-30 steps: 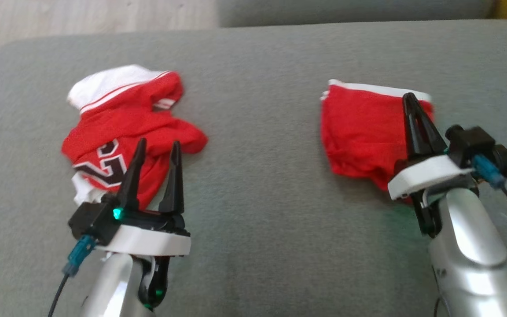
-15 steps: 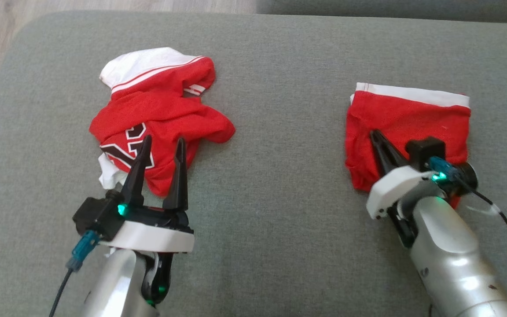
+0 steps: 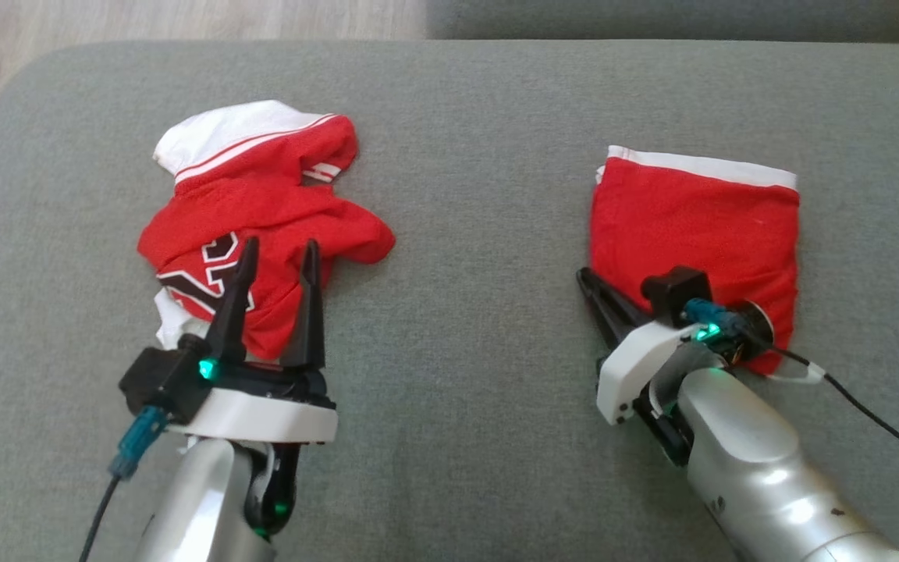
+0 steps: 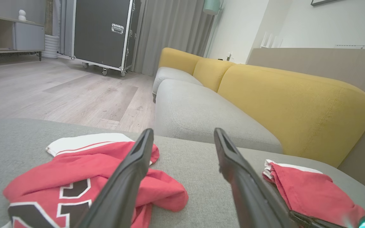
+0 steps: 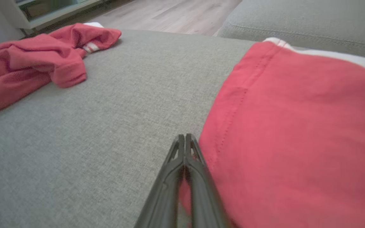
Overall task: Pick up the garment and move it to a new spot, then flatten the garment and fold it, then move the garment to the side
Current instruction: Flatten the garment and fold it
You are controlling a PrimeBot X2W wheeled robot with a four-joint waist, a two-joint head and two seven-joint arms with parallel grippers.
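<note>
A crumpled red jersey (image 3: 262,195) with white trim and a dark number lies at the left of the grey cushion (image 3: 481,234). My left gripper (image 3: 279,246) hovers open over its near edge, nothing between the fingers; the left wrist view shows the jersey (image 4: 74,171) below the spread gripper (image 4: 183,131). At the right lies a folded red garment (image 3: 691,226) with a white band along its far edge. My right gripper (image 3: 584,273) is shut, its tip on the cushion by that garment's near left corner. In the right wrist view the gripper (image 5: 185,136) points along the folded garment's (image 5: 296,126) hem.
Wooden floor (image 3: 145,19) lies beyond the cushion's far left edge. A second grey seat (image 4: 201,117) with a yellow back (image 4: 280,98) stands behind. A black wheeled case (image 4: 103,31) is across the room. Bare cushion separates the two garments.
The head camera shifted. My right gripper, still shut, drew back off the folded garment toward me and to the left, ending at its near left corner. The left gripper stayed put.
</note>
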